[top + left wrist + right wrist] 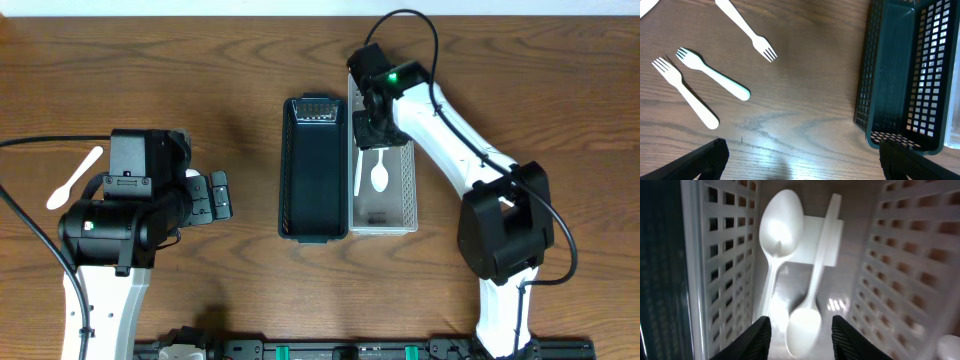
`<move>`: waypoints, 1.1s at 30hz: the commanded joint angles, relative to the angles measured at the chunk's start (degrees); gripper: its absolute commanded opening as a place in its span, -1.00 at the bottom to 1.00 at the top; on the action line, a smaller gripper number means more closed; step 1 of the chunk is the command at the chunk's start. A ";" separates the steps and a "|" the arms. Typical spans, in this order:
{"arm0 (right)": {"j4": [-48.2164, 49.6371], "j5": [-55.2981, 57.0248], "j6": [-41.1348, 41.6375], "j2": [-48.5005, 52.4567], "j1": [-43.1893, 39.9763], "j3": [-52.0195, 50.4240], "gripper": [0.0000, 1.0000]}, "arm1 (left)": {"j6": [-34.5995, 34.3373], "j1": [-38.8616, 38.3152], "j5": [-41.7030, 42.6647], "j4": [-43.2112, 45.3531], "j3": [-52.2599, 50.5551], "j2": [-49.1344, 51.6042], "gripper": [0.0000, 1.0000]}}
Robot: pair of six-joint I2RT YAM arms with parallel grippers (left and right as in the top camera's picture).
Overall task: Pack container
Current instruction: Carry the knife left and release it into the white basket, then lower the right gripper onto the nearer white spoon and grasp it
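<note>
A white lattice basket (pixel 405 190) stands right of a dark basket (pixel 313 170) at mid table. My right gripper (pixel 370 122) hangs over the white basket's far end, open. In the right wrist view its fingers (pixel 801 330) straddle the bowl of a white spoon (pixel 815 280) without touching it. A second white spoon (pixel 781 222) lies beside it, inside the basket (pixel 725 255). My left gripper (pixel 215 195) is open and empty, left of the dark basket (pixel 910 75). Three white forks (pixel 712 75) lie on the wood ahead of my left gripper (pixel 802 160).
A loose white spoon (pixel 75 178) lies on the table at the far left, beside the left arm. The forks are hidden under the left arm in the overhead view. A black rail runs along the front edge (pixel 350 350).
</note>
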 commanded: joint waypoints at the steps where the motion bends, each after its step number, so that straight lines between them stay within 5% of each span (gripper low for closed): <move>1: -2.60 4.50 -4.42 -5.07 -3.21 7.52 -0.14 | -0.07 -0.09 -0.70 -0.35 0.79 -0.04 0.96; 5: -7.39 6.54 -8.74 -10.49 -9.07 15.72 -0.10 | -0.07 -0.09 -0.70 -0.90 0.79 -0.04 0.96; 8: -10.60 6.08 -10.08 -15.08 -15.47 19.41 0.14 | -0.07 -0.09 -0.70 -1.01 0.79 -0.04 0.96; 15: -25.79 3.30 -19.96 -18.47 -28.50 19.10 0.14 | -0.07 -0.09 -0.70 -0.98 0.79 -0.04 0.96; 26: -28.28 3.26 -25.81 -20.46 -33.27 2.75 0.20 | -0.04 -0.09 -0.72 -0.96 0.79 -0.04 0.96; 33: -23.12 -0.11 -24.37 -32.65 -31.89 -13.99 0.24 | 0.44 -0.09 -0.74 -0.33 0.79 -0.04 0.96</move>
